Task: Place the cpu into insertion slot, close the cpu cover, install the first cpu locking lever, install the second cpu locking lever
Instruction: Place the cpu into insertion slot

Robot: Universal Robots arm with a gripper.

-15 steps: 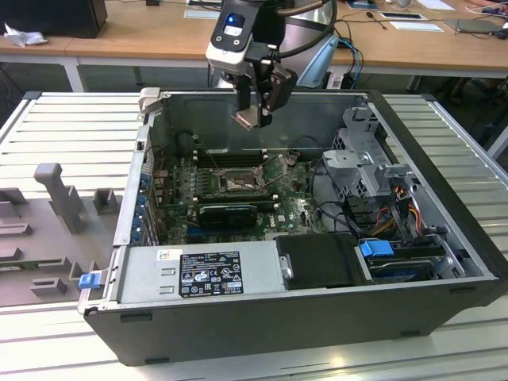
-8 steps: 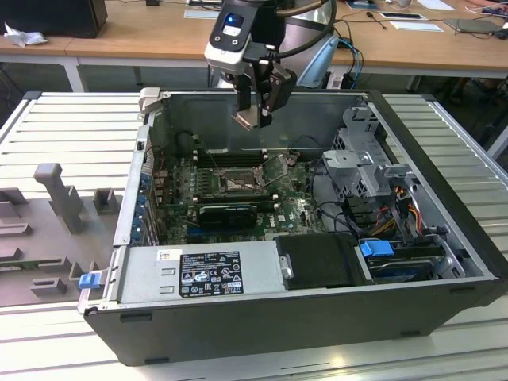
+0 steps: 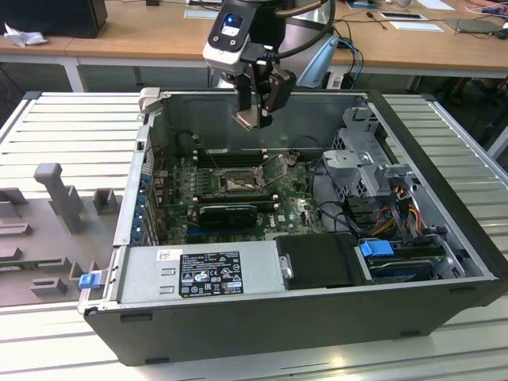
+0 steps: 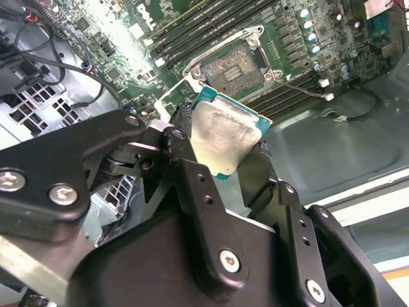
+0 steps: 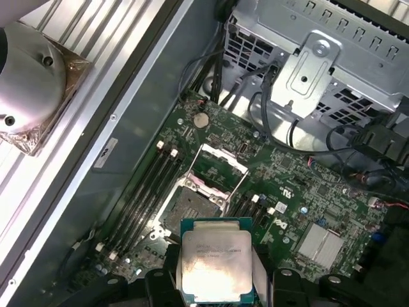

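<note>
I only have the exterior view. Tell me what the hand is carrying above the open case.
Observer: The hand is shut on the cpu, gripping it by two opposite edges, with the dull silver top facing both wrist cameras.
Operator: Report the insertion slot.
Observer: In the second wrist view the insertion slot has no chip in it. Its pin field is bare, and the cpu is held well apart from it.
Operator: Now the cover.
Observer: In the first wrist view the cpu cover appears swung up off the slot, clear of the pin field.
</note>
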